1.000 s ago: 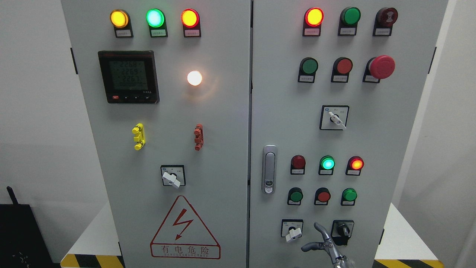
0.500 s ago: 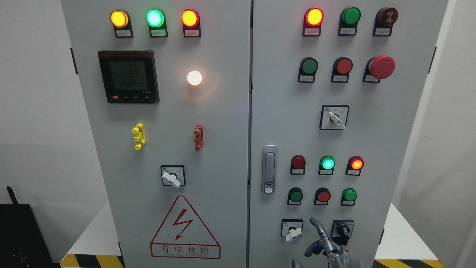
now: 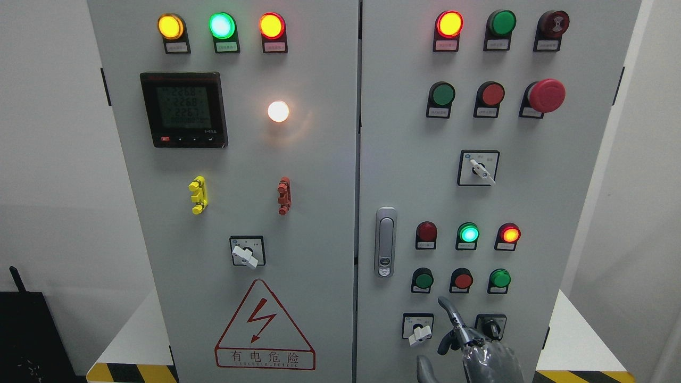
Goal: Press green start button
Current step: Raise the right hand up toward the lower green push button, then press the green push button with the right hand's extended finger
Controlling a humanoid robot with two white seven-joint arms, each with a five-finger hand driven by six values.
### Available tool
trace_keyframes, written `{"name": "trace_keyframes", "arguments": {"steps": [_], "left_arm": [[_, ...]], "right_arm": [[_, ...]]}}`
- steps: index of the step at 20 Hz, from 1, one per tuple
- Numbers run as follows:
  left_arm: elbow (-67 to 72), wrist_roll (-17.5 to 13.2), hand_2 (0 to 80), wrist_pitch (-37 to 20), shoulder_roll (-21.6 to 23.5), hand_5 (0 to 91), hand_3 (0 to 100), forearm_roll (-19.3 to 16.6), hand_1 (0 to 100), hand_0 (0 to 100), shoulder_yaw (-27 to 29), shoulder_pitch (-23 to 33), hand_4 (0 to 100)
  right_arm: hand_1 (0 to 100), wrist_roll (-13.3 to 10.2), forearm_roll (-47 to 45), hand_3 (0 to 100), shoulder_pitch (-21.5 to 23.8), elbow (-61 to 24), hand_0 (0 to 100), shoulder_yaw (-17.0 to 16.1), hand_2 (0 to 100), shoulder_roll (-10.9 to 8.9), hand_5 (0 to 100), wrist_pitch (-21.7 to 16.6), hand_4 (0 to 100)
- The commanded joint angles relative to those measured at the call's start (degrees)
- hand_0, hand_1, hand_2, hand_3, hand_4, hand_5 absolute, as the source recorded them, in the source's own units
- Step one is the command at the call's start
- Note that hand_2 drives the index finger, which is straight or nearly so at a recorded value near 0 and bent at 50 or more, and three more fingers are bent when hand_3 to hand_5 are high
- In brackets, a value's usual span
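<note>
While no button is pressed yet, we see the green start button (image 3: 423, 280) low on the cabinet's right door (image 3: 542, 213), left of a red button (image 3: 463, 280) and another green one (image 3: 500, 278). Our right hand (image 3: 473, 346) points one finger (image 3: 449, 313) upward below them, other fingers curled, holding nothing. White selector switch (image 3: 419, 332) sits just left of it.

even, bright light is falling on the grey cabinet (image 3: 319, 159); a white lamp (image 3: 278, 111) at ten o'clock is blooming into glare, lit indicators are glowing, and focus is staying crisp throughout.
</note>
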Motion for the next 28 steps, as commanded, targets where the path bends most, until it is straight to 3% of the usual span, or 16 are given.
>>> {"name": "trace_keyframes", "arguments": {"steps": [1, 28], "left_arm": [[0.0, 0.0, 0.0, 0.0, 0.0, 0.0, 0, 0.0, 56, 12, 0.0, 0.0, 0], [0.0, 0.0, 0.0, 0.0, 0.0, 0.0, 0, 0.0, 56, 12, 0.0, 0.1, 0]], "right_arm": [[37, 0.0, 1.7, 68, -2.2, 3.3, 58, 0.4, 0, 0.03, 69, 0.1, 68], [37, 0.1, 2.0, 68, -7.2, 10.4, 62, 0.7, 0, 0.21, 69, 0.3, 68]]}}
